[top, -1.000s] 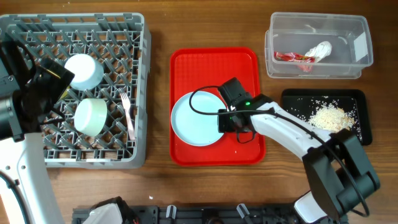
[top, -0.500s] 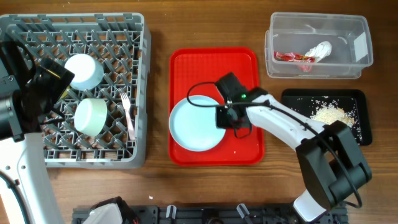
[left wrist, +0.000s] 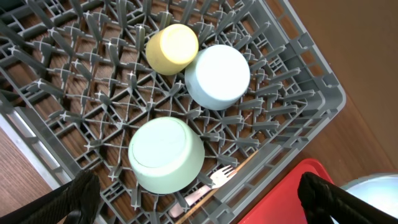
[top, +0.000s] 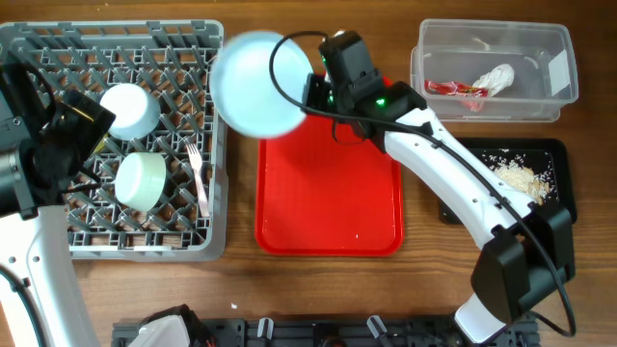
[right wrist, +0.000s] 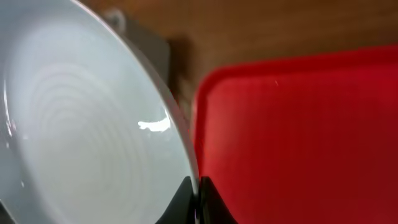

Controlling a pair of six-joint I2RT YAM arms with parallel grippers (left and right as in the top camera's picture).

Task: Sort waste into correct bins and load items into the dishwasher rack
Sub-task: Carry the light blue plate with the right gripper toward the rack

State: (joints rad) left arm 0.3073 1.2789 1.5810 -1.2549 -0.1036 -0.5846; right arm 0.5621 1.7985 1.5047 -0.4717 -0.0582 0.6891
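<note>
Plate [top: 255,85]: pale blue, faint concentric rings. Serving tray [top: 328,202]: plain red. Rack [top: 174,58]: grey lattice. Cup [left wrist: 172,48]: yellow. Bowls [left wrist: 217,76]: pale blue-green. Scraps [top: 521,178]: white, on black bin [top: 564,207]. My right tool [right wrist: 199,196]: black. Table [top: 241,289]: brown woodgrain.

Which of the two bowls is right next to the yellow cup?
The bowl higher up in the left wrist view, right beside the yellow cup. The other bowl sits apart from the cup, next to the white fork.

No text, brand or number could be read; a white sticker [top: 557,68] on the clear tub [top: 445,50], right of the right gripper [top: 309,96], was too small to make out
</note>
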